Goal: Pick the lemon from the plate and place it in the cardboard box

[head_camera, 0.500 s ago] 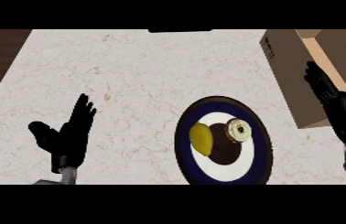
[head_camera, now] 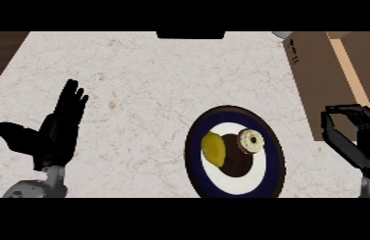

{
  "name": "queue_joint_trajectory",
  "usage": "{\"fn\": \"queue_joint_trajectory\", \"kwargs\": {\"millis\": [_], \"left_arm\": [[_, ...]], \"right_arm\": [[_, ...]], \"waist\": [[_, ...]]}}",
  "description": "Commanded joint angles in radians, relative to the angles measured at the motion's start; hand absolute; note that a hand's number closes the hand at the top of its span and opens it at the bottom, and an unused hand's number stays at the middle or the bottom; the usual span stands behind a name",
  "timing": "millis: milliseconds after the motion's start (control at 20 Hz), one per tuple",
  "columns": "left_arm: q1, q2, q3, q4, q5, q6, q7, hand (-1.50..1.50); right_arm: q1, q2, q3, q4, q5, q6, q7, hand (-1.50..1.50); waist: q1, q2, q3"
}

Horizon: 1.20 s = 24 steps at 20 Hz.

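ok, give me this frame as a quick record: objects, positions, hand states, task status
lemon: on the plate, left part, beside the dark brown centre
plate: dark blue rim, white ring, dark brown centre, on the counter
ringed round item: on the plate, right of the lemon
cardboard box: right of the plate, at the counter's right side
left robot hand: open, fingers up, resting at left
right robot hand: fingers curled, holding nothing, in front of the box
task status: lemon not yet picked

I see the lemon (head_camera: 212, 148) on the plate (head_camera: 269, 136), near a donut (head_camera: 251, 140). My left hand (head_camera: 54, 131) rests open at the tabletop's (head_camera: 159, 77) left; my right hand (head_camera: 345, 131), fingers curled, is beside the cardboard box (head_camera: 314, 72).
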Motion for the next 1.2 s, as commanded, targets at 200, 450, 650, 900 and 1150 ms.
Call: {"fn": "queue_joint_trajectory", "kwargs": {"millis": [200, 450, 650, 900, 1150], "left_arm": [[0.009, 0.004, -0.008, -0.012, 0.005, -0.051, -0.02, 0.0], [0.0, 0.021, 0.014, -0.011, 0.008, -0.059, -0.013, 0.0], [-0.027, 0.022, 0.004, -0.028, -0.001, -0.041, 0.031, 0.0], [-0.009, 0.024, 0.028, -0.011, 0.007, -0.069, 0.009, 0.0], [-0.061, -0.003, 0.03, -0.029, -0.031, -0.042, 0.063, 0.0]], "right_arm": [[0.165, 0.106, 0.008, 0.042, 0.072, -0.047, -0.262, -1.5], [0.222, -0.095, 0.072, -0.035, 0.219, 0.041, -0.109, -1.5], [0.278, -0.225, 0.151, -0.151, 0.242, 0.199, 0.047, -1.5], [0.284, -0.256, 0.167, -0.388, 0.163, 0.275, 0.307, -1.5], [0.17, -0.145, 0.269, -0.465, 0.216, 0.243, 0.466, -1.5]], "waist": [[0.016, 0.028, 0.045], [0.025, 0.029, 0.041], [0.024, 0.028, 0.04], [0.022, 0.028, 0.042], [0.027, 0.028, 0.044]]}}
